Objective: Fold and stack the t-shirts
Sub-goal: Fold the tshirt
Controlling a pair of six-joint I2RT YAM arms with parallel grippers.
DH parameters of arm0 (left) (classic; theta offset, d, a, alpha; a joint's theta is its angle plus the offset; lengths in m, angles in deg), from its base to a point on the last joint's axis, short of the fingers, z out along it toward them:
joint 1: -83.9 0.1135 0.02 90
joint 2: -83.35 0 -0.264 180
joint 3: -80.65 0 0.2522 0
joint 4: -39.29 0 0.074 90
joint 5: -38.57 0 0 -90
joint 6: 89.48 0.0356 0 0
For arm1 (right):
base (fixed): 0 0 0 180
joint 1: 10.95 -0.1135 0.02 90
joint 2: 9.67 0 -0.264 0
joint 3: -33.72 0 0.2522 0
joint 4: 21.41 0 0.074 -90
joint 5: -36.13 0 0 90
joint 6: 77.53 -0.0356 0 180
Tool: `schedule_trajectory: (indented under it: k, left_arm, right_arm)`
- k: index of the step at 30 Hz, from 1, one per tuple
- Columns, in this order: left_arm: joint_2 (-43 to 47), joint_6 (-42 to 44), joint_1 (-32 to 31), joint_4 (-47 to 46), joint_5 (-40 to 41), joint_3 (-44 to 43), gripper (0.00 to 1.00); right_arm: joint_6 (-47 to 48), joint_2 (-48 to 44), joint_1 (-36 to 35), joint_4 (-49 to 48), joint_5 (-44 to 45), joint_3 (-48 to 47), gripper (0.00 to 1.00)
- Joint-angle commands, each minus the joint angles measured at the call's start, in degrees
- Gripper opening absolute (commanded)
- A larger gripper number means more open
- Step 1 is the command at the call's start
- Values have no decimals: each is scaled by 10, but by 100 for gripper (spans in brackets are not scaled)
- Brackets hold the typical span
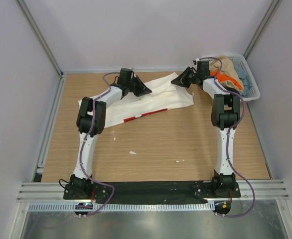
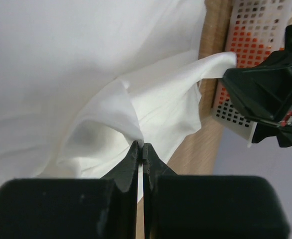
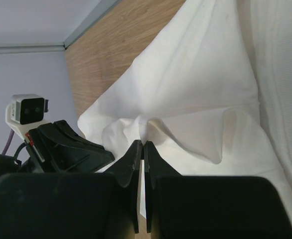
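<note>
- A white cloth t-shirt (image 1: 158, 102) with a red printed strip (image 1: 146, 115) lies spread across the far half of the light wooden table (image 1: 186, 144), running from the left side towards the far right corner.
- The left gripper (image 1: 145, 90) has its jaws pressed together on a raised fold of the white shirt near the far edge.
- The right gripper (image 1: 177, 80) is likewise clamped on a pinch of the same shirt at its far right end, lifting it.
- A white plastic lattice basket (image 1: 253, 92) sits in the far right corner, holding a tan shirt (image 1: 228, 64), an orange shirt (image 1: 225, 79) and a pale blue shirt (image 1: 243, 74).
</note>
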Motion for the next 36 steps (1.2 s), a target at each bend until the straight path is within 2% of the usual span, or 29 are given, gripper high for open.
schedule_trajectory:
  k: [1,8,15,23,36]
  left_arm:
    - [57,11,-5,-17,-27,43,0]
    - [88,13,-6,-19,-42,101,0]
    - [94,4,-6,-13,-67,104,0]
    - [82,15,-4,48,-84,88,0]
    - [84,37,4,96,-76,85,2]
  right_arm:
    - [27,-53,10,24,-19,-12,7]
    - [58,-82,16,92,-30,7,7]
    - [81,-128,16,141,-32,78,7]
    - [87,-155,16,154,-27,163,9]
    - [127,-135,16,202,16,151,12]
